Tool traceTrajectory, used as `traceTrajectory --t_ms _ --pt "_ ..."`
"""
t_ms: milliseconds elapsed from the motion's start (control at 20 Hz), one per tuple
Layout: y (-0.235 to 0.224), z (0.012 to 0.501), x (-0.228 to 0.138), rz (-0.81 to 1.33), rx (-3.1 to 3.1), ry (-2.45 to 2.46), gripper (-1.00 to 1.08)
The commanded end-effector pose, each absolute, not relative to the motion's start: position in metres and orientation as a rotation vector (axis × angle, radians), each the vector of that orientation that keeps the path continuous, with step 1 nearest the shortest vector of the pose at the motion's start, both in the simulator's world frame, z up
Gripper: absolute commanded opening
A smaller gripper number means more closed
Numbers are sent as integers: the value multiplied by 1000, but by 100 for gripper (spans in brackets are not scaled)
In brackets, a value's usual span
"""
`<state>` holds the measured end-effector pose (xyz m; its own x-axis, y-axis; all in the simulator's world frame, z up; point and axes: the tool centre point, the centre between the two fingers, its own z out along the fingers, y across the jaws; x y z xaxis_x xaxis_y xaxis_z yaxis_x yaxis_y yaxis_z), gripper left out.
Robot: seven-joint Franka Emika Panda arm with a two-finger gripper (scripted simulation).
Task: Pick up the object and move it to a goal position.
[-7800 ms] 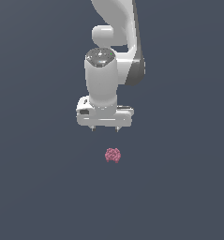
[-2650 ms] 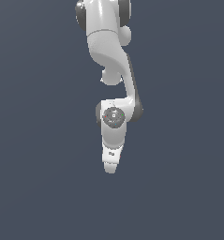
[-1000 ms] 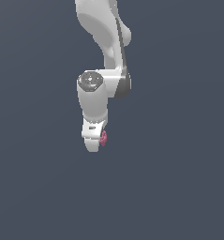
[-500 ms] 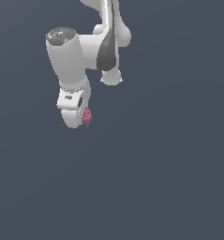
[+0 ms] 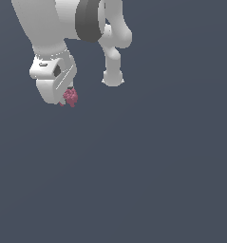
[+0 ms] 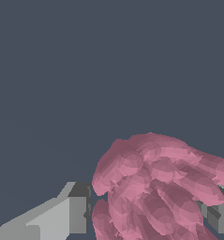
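Note:
The object is a small pinkish-red lumpy cluster [image 5: 70, 98], like a raspberry. It sits at the tip of my white gripper [image 5: 65, 100] in the upper left of the exterior view. The gripper is shut on it and holds it in the air. In the wrist view the object [image 6: 155, 187] fills the space between the two grey fingers [image 6: 76, 208], one on each side of it. The fingertips are partly hidden behind the hand in the exterior view.
The white arm [image 5: 86, 23] with its dark joint band hangs from the top of the exterior view, and a second link [image 5: 113, 61] reaches down beside the hand. Everything else is a plain dark grey background.
The arm has moved the gripper and the held object up and toward the exterior view's left, and the hand looks larger now. Earlier the object lay alone below the open gripper.

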<state>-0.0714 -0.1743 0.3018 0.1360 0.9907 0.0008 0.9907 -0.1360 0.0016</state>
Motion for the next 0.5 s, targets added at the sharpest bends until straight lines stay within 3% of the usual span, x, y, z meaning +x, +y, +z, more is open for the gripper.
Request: traceTrajectory --t_ms 0,450 --pt "-184 317 -79 3 2367 2066 -100" --pt "-200 337 -87 1 2368 2065 -100"
